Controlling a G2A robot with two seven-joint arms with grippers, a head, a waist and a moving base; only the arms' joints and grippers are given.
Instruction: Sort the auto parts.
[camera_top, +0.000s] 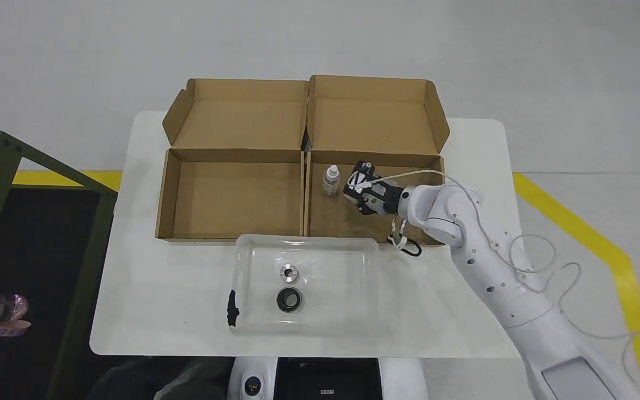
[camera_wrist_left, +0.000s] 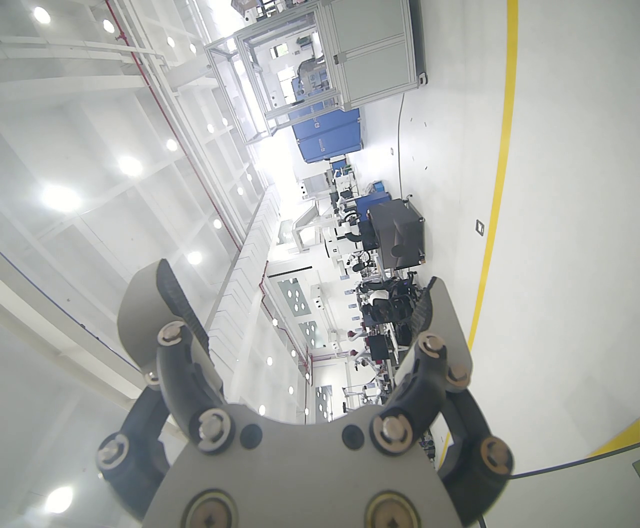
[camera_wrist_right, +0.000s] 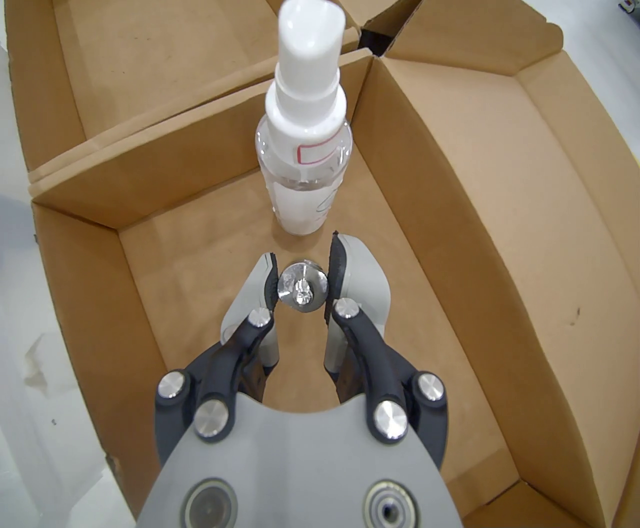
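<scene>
The right pincer (camera_wrist_right: 302, 281) pinches a shiny round metal part (camera_wrist_right: 301, 295) above the right cardboard box (camera_wrist_right: 500, 225), just beside the spray bottle (camera_wrist_right: 305, 165), likely for release there. The left pincer (camera_wrist_left: 300, 280) is spread.

A white table (camera_top: 150, 300) is set on a pale grey floor (camera_top: 80, 60); yellow lines (camera_top: 570, 226) are painted on the floor to the left and right of the table; in the left wrist view a large hall is lit by round ceiling lights (camera_wrist_left: 60, 197); a red pipe (camera_wrist_left: 165, 120) is run along the white ceiling; a glazed, metal-framed enclosure (camera_wrist_left: 370, 50), blue cabinets (camera_wrist_left: 330, 135) and crowded workbenches (camera_wrist_left: 385, 300) are seen far off.
</scene>
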